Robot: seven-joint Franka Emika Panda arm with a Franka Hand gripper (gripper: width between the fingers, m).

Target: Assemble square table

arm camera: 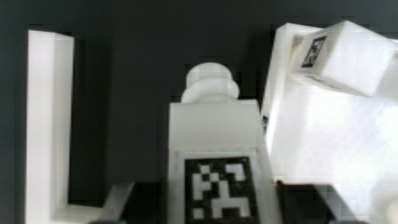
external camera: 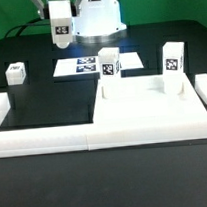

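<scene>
The white square tabletop slab (external camera: 151, 100) lies on the black table at the exterior view's right. Two tagged white legs stand on it, one at its far-left corner (external camera: 110, 67) and one further right (external camera: 173, 60). Another leg block (external camera: 14, 73) sits alone on the table at the left. My gripper (external camera: 58, 18) is raised at the back left and shut on a fourth tagged leg (external camera: 61, 32). In the wrist view this leg (arm camera: 215, 140) runs out from between my dark fingers (arm camera: 111, 193), its rounded peg pointing away. The slab (arm camera: 338, 125) and a leg on it (arm camera: 331, 50) lie beside it.
A long white border rail (external camera: 89, 140) runs along the front, with arms up the left (external camera: 0, 111) and right (external camera: 204, 90); it also shows in the wrist view (arm camera: 50, 110). The marker board (external camera: 89, 64) lies behind the slab. The robot base (external camera: 95, 17) stands at the back.
</scene>
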